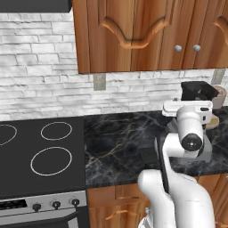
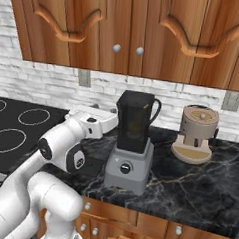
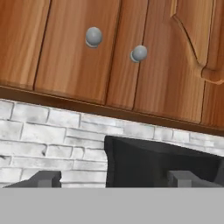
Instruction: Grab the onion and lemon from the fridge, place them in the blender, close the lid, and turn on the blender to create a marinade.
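Note:
The blender [image 2: 129,164] stands on the dark marble counter, a grey base with a round front knob under a tall black jar [image 2: 135,117]. My white hand [image 2: 94,121] hovers just left of the jar, at about the height of its top. In the hand view my gripper [image 3: 113,179] is open, its two fingertips [image 3: 43,179] far apart, and the jar's black top [image 3: 162,159] lies beyond them. Nothing sits between the fingers. In the left base view my forearm covers most of the blender [image 1: 196,91]. The onion and the lemon show faintly inside the dark jar; the fridge is out of view.
A tan round appliance [image 2: 196,133] stands right of the blender. A black cooktop [image 1: 40,151] with ring burners lies to the left. Wooden wall cabinets [image 2: 127,32] with round knobs hang low over the counter [image 2: 197,189], in front of a white brick wall.

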